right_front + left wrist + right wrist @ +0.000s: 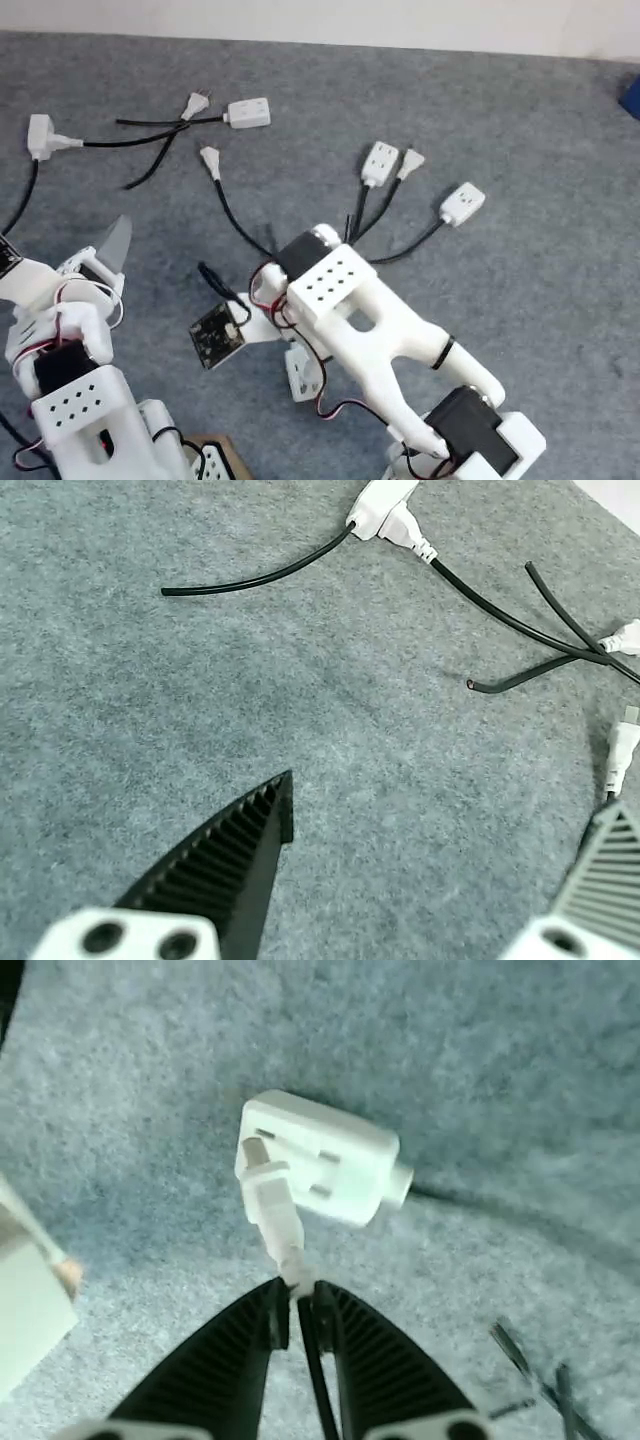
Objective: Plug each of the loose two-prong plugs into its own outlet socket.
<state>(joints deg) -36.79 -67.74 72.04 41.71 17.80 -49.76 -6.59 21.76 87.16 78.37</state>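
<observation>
Near the middle of the grey table (520,130), our right gripper (298,1305) was pinched shut on the cord (315,1360) just behind a white plug (270,1205). The plug's tip touched the face of a white outlet (325,1160); we could not tell whether its prongs were seated. At the near left, our left gripper (448,800) hung wide open and empty over bare table. A loose plug (622,750) lay some way from its grey finger (610,870).
</observation>
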